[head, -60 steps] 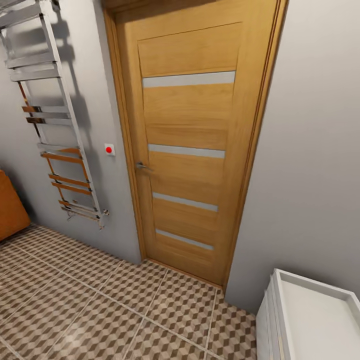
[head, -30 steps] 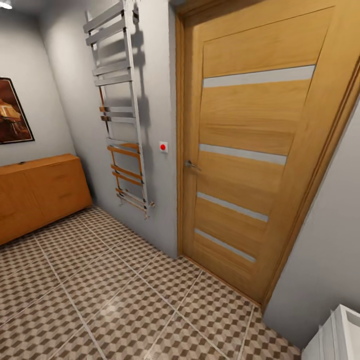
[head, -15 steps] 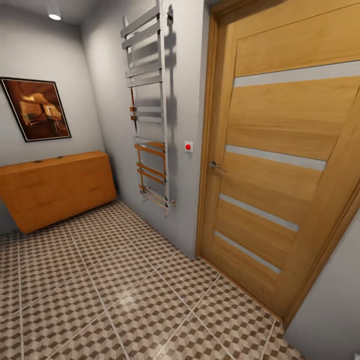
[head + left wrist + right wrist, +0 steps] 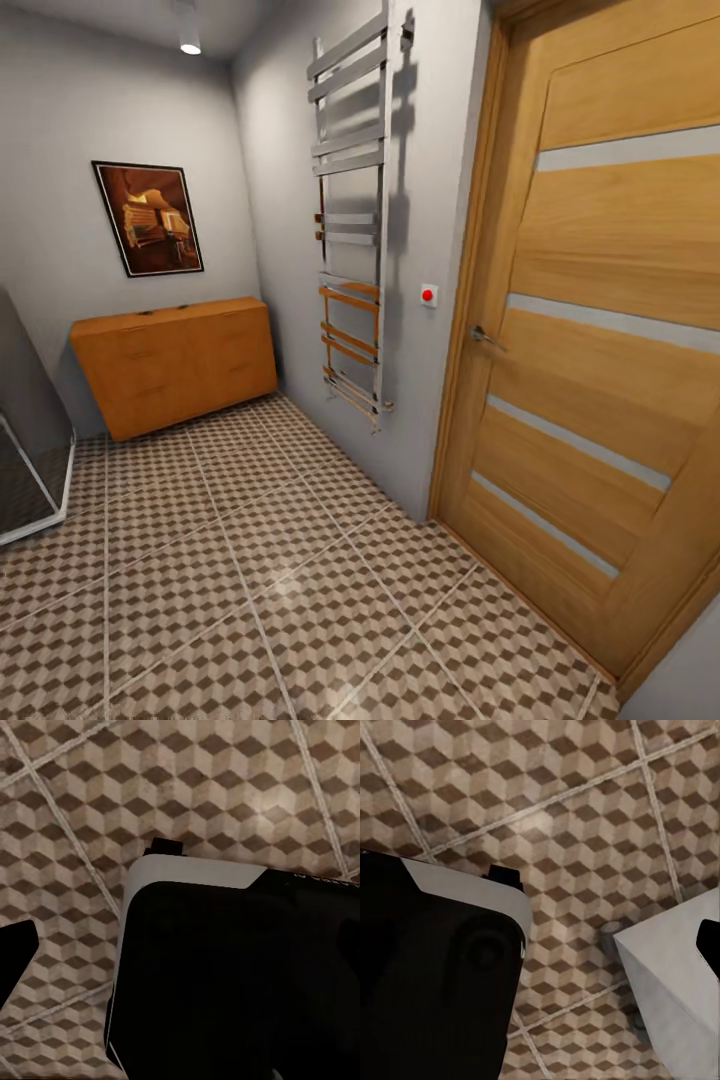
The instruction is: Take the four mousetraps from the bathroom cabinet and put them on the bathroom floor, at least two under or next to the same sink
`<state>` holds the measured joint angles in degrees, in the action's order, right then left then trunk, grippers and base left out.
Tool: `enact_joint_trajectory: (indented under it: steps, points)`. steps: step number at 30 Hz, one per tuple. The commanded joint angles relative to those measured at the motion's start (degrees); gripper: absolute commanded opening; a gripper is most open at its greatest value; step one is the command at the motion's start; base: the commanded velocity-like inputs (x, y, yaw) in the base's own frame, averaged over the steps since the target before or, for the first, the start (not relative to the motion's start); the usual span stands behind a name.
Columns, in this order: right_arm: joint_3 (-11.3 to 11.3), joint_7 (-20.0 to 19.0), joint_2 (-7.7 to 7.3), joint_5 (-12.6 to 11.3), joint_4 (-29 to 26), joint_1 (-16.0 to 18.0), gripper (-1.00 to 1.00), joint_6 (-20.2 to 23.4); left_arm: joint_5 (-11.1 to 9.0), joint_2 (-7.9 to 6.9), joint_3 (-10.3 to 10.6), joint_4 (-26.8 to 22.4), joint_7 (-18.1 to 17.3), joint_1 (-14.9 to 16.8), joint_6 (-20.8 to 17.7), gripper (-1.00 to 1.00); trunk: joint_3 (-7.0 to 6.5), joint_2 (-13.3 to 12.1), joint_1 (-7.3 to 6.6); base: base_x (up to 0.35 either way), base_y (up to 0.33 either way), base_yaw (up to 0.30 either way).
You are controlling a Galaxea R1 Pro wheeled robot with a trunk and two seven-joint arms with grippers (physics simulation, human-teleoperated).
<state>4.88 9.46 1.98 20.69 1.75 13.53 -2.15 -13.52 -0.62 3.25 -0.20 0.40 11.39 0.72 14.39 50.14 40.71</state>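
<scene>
Step in hand, as judged: transit toward the cabinet [image 4: 175,362]; no retrieval begun. Cabinet located at the far end of the bathroom floor [image 4: 260,560], set against the back wall, below a framed picture [image 4: 148,218]. Drawer fronts closed. Two small dark specks visible on the flat top near the back edge; too small to identify as mousetraps. Sink outside the head view.

Along the right-hand wall: chrome towel rail [image 4: 352,215], red wall button [image 4: 428,295], wooden door [image 4: 600,340] shut. At the left edge of the floor, a dark panel with a light frame [image 4: 30,450], identity uncertain.

Wrist views directed down at the cube-patterned tiles, with dark robot body panels in front. A white boxy object [image 4: 675,982] beside the right arm, standing on the floor. State of both end effectors: wide open, fingertips seen.

Next move, as judged: drive forward across the open tiles, stop square to the cabinet front within arm reach, then check top and drawers for the four traps. Keep clear of the towel rail.
</scene>
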Motion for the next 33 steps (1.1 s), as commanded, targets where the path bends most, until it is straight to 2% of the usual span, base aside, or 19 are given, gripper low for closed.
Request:
enact_joint_trajectory:
  steps: [1,33]
  points:
    - [0.48,0.29,-0.01,0.58,0.18,0.09,1.00,-0.23,-0.44,0.02,0.35,0.02,0.04,0.04,0.08,1.00,0.07,0.05,0.00,0.000,0.000,0.300]
    - [0.48,0.29,-0.03,0.58,0.18,0.09,1.00,-0.23,-0.37,0.09,0.35,0.02,0.04,0.04,0.08,1.00,0.07,0.05,0.00,0.000,0.000,0.300]
